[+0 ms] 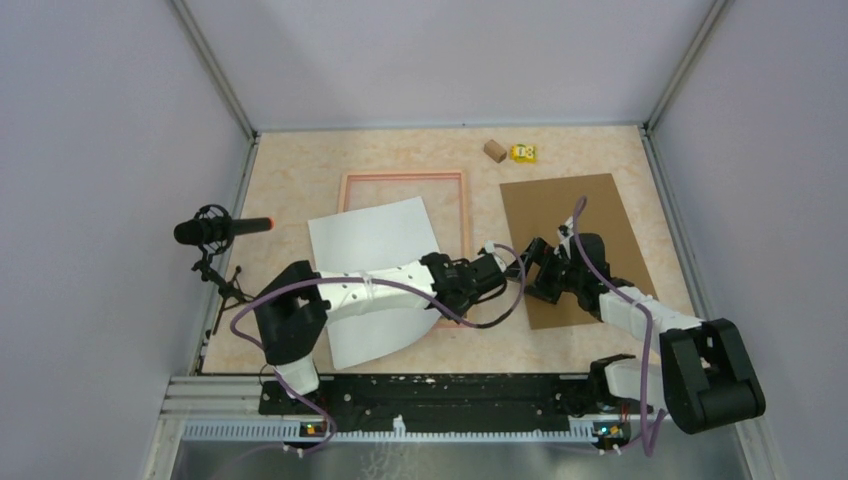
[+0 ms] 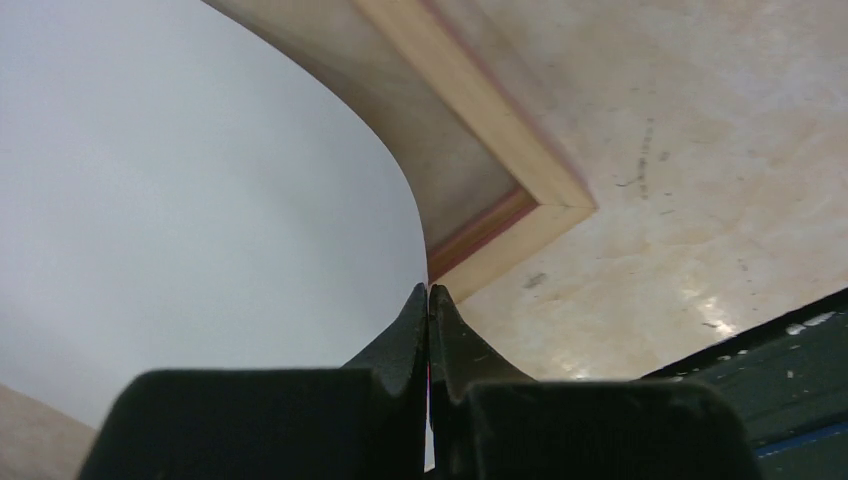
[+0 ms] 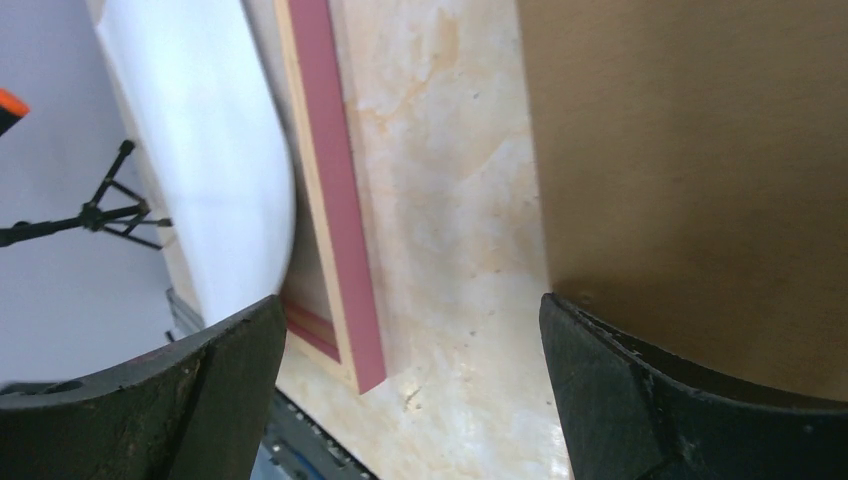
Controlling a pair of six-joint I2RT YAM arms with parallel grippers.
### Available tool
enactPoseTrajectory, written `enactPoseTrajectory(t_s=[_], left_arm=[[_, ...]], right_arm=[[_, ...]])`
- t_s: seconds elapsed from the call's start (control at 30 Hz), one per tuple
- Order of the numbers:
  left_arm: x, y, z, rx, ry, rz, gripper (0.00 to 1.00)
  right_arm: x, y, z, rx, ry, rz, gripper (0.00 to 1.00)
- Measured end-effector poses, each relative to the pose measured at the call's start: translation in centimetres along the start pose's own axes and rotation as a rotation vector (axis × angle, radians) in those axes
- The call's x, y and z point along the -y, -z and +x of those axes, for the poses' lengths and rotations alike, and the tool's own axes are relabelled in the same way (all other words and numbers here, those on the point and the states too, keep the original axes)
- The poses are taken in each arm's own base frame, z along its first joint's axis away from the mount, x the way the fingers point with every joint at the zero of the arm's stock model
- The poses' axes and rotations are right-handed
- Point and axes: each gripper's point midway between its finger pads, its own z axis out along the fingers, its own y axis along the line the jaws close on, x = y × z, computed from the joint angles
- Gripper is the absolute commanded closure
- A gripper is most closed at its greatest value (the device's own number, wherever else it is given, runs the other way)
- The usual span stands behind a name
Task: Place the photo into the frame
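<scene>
photo [image 1: 372, 243] partly over frame [image 1: 404, 177], board [image 1: 572, 212] right

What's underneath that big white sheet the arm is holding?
Part of the frame and the table lie beneath the photo. Its down-facing side and the frame's near left corner are hidden.

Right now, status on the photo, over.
Left gripper shut on the photo edge, white back up, curled. Right gripper open, empty. Photo overlaps the frame, not seated. Brown board beside it, apart.

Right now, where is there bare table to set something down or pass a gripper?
Bare strip between the frame and the brown board; another left of the frame, toward the microphone. Crowded nearer: left gripper pinching the photo, right gripper open over the board's edge.
</scene>
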Motion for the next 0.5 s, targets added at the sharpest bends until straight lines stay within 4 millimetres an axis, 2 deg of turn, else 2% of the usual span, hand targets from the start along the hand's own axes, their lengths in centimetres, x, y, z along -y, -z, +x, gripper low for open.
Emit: enactPoseTrajectory(t_s=[0.03, 0.07, 0.1, 0.13, 0.17, 0.2, 0.3, 0.37, 0.43, 0.5], left_arm=[[0.8, -0.1, 0.0, 0.002, -0.008, 0.011, 1.00], [1.7, -0.3, 0.2, 0.000, -0.017, 0.023, 0.91], [2.6, -0.5, 0.5, -0.005, -0.027, 0.034, 0.75], [3.4, -0.7, 0.8, -0.012, -0.040, 0.044, 0.52], [4.3, -0.9, 1.3, -0.025, -0.046, 0.059, 0.34], [4.8, -0.8, 1.6, -0.032, -0.057, 0.070, 0.26], [6.3, -0.1, 2.1, -0.033, -0.047, 0.126, 0.12], [6.3, 0.8, 2.1, -0.021, -0.031, 0.150, 0.03], [5.9, 2.3, 1.6, 0.010, -0.016, 0.172, 0.01], [5.4, 4.8, 0.3, 0.079, 0.009, 0.211, 0.01]], right_arm=[[-0.3, -0.1, 0.2, -0.012, -0.006, -0.015, 0.07], [-0.8, -0.3, 0.6, -0.032, -0.016, -0.034, 0.08], [-1.3, -0.5, 1.1, -0.052, -0.021, -0.055, 0.09], [-1.8, -0.7, 1.6, -0.070, -0.025, -0.071, 0.10], [-2.4, -0.9, 2.1, -0.088, -0.035, -0.092, 0.10], [-2.8, -1.0, 2.3, -0.092, -0.042, -0.107, 0.11], [-3.6, -1.1, 3.1, -0.108, -0.075, -0.144, 0.14], [-4.3, -1.0, 4.0, -0.137, -0.082, -0.162, 0.18], [-5.0, -1.0, 5.1, -0.168, -0.067, -0.179, 0.20], [-5.6, -0.8, 6.3, -0.202, -0.050, -0.189, 0.21]])
